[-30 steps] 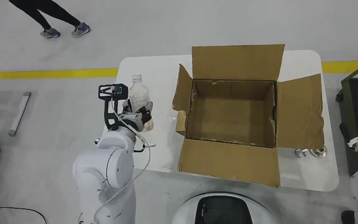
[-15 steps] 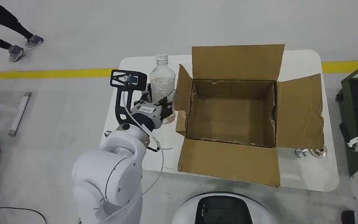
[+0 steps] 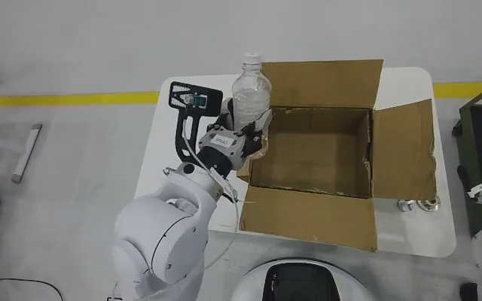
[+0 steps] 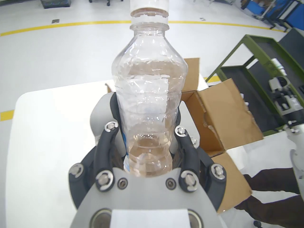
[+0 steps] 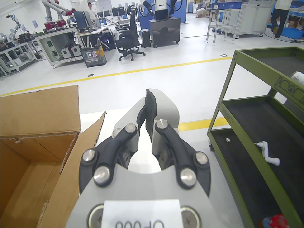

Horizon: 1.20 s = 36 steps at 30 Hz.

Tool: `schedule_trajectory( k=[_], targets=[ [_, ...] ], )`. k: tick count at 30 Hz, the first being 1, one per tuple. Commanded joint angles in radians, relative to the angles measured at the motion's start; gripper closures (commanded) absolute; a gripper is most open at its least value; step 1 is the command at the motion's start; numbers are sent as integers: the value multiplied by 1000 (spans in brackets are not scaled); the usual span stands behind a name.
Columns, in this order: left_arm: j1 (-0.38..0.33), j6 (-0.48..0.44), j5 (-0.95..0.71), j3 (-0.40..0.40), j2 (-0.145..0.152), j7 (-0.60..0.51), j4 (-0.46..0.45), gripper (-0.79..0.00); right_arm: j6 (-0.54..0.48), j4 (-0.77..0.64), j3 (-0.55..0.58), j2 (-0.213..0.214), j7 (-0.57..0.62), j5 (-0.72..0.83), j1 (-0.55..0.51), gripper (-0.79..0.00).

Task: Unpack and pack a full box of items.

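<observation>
Left end effector (image 4: pixel 146 129) is doing the work at this point: its two dark fingers (image 4: pixel 108 141) are clamped on the lower half of a clear plastic bottle (image 4: pixel 148 84), one on each side. The bottle has a white cap and stands upright in the grip, cap pointing straight up.

From the top view, the bottle sits right at the left wall of the cardboard box (image 3: pixel 320 83), up near its far-left corner and next to the torn left flap. It looks like it's above the wall, not down inside, but I can't say for sure how high it is.

The box is open, with all four flaps folded outward. It takes up most of the right side of the white counter (image 3: pixel 410 237), and the near flap hangs over toward the robot.

Right end effector (image 5: pixel 148 110) has nothing in it, and its ribbed pads are pressed together. It hangs over the counter on the other side of the box, with a box flap to one side and a green cart (image 5: pixel 251 115) to the other.

A yellow line (image 3: pixel 75 98) runs across the floor behind the counter.
</observation>
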Motion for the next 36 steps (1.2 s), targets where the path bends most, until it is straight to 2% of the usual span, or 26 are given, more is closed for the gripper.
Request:
schedule_trajectory(
  k=[1,6,9,12,16,24,25,26,27,28,29,30,31,32,33,36],
  targets=[
    [-49,28,-45,50,-7,-5,61,0,0,0,0,0,0,0,0,0],
    [-133,90,-81,180,-26,-19,238,0,0,0,0,0,0,0,0,0],
    [-149,121,-103,234,-37,-5,352,0,0,0,0,0,0,0,0,0],
    [-155,136,-127,272,-45,6,425,0,0,0,0,0,0,0,0,0],
    [-142,170,-130,294,-50,17,504,0,0,0,0,0,0,0,0,0],
    [-138,247,-156,268,-56,26,597,0,0,0,0,0,0,0,0,0],
    [-136,265,-181,260,-58,24,606,-163,0,0,0,0,0,0,0,0],
    [-141,266,-181,259,-59,24,615,-240,0,0,0,0,0,0,0,0],
    [-144,265,-174,262,-59,22,625,-274,0,0,0,0,0,0,0,0],
    [-143,268,-181,262,-60,11,638,-468,0,0,0,0,0,0,0,0],
    [-144,270,-189,261,-60,3,646,-785,0,0,0,0,0,0,0,0],
    [-148,270,-182,260,-60,-1,656,-785,0,0,0,0,0,0,0,0],
    [-150,271,-179,260,-60,-5,662,-785,0,0,0,0,0,0,0,-34],
    [-152,270,-179,258,-60,-6,664,-785,0,0,0,0,0,0,0,-234],
    [-154,267,-172,258,-60,-10,667,-785,0,0,0,0,0,0,0,-785],
    [-154,265,-166,251,-58,-13,668,-785,0,0,0,0,0,0,0,-785]
  ],
)
